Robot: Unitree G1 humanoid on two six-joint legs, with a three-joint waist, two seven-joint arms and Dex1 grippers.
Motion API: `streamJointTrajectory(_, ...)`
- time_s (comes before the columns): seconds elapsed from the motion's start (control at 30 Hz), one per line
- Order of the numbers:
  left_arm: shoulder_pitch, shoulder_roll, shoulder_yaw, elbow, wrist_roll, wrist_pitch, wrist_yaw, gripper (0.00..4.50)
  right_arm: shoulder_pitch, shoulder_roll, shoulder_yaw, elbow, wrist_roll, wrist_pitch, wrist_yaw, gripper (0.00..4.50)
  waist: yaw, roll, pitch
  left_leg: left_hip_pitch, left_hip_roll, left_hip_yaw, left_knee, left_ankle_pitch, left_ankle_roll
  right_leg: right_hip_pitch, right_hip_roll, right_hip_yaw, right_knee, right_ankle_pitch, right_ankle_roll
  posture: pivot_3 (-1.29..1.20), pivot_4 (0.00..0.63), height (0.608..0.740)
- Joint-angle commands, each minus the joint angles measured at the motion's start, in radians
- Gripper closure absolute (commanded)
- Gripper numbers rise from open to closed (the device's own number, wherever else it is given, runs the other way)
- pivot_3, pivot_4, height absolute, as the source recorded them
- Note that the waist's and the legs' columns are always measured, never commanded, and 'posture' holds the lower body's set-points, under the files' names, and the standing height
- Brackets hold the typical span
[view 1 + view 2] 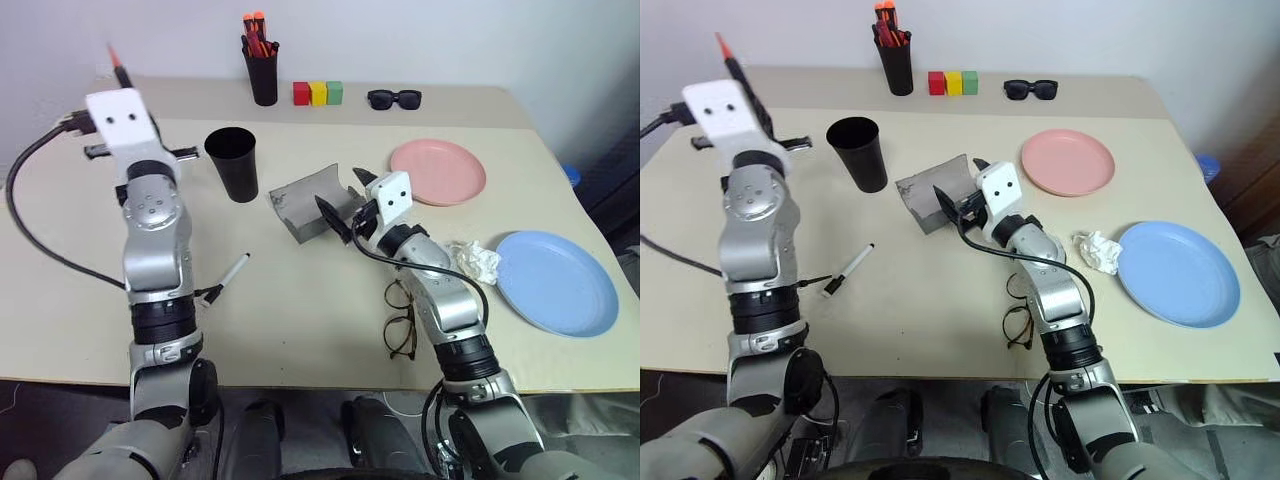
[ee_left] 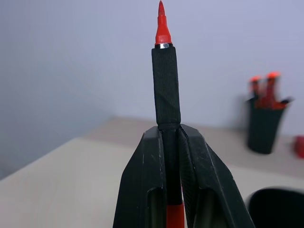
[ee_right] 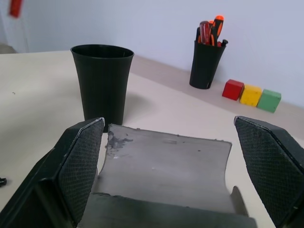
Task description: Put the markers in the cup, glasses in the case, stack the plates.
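Sunglasses [image 1: 394, 98], colour blocks [image 1: 318, 93], crumpled tissue [image 1: 475, 261]

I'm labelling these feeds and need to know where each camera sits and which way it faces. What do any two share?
Left eye and right eye: on the head, looking forward and down over the table, both arms in frame.
Left wrist: along the left hand, shut on the red-tipped marker, facing the back wall.
Right wrist: between the open fingers of the right hand, over the grey case.
Shared: both wrist views show the pen holder and the black cup.
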Motion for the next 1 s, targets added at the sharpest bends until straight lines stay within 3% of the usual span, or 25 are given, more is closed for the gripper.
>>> streamJointTrajectory(0.03,-0.075,0.01,-0.044,0.129,0.016,-0.139,-0.011,4.39,0.015,0.027,0.022,-0.017,-0.004,-0.02,-0.01,0.0,-0.001,0.0,0.0,0.0,0.0,0.0,0.0,0.0,0.0,0.0,0.0,0.0,0.0,0.0,0.0,0.0,0.15,0.732)
streamJointTrajectory(0.13,-0.143,0.015,-0.054,0.304,0.023,-0.245,0.008,4.39,0.027,0.039,0.032,-0.029,-0.001,-0.02,-0.012,0.0,-0.002,0.0,0.0,0.0,0.0,0.0,0.0,0.0,0.0,0.0,0.0,0.0,0.0,0.0,0.0,0.0,0.15,0.732)
streamJointTrajectory(0.33,-0.198,0.003,-0.073,0.487,0.023,-0.345,0.022,4.39,0.023,0.042,-0.003,-0.035,0.011,-0.018,-0.038,0.0,-0.002,0.0,0.0,-0.001,0.0,0.001,0.0,0.0,0.0,-0.001,0.001,0.0,0.0,0.0,0.0,0.0,0.15,0.732)
streamJointTrajectory(0.87,-0.183,-0.051,-0.088,0.583,-0.002,-0.403,0.024,4.39,0.043,0.042,-0.003,-0.053,0.009,-0.017,-0.04,0.0,-0.001,0.0,0.0,-0.001,0.0,0.001,0.0,0.0,0.0,-0.002,0.001,0.0,0.0,0.0,0.0,0.0,0.15,0.732)
streamJointTrajectory(0.9,-0.182,-0.052,-0.087,0.582,-0.002,-0.402,0.027,3.6,0.044,0.043,-0.003,-0.054,0.009,-0.017,-0.04,0.0,-0.001,0.0,0.0,-0.001,0.0,0.001,0.0,0.0,0.0,-0.002,0.001,0.0,0.0,0.0,0.0,0.0,0.15,0.732)
streamJointTrajectory(1.0,-0.178,-0.051,-0.091,0.578,0.006,-0.401,0.039,2.4,0.043,0.042,-0.003,-0.054,0.01,-0.017,-0.038,0.0,-0.002,0.0,0.0,-0.001,0.0,0.001,0.0,0.0,0.0,-0.002,0.001,0.0,0.0,0.0,0.0,0.0,0.15,0.732)
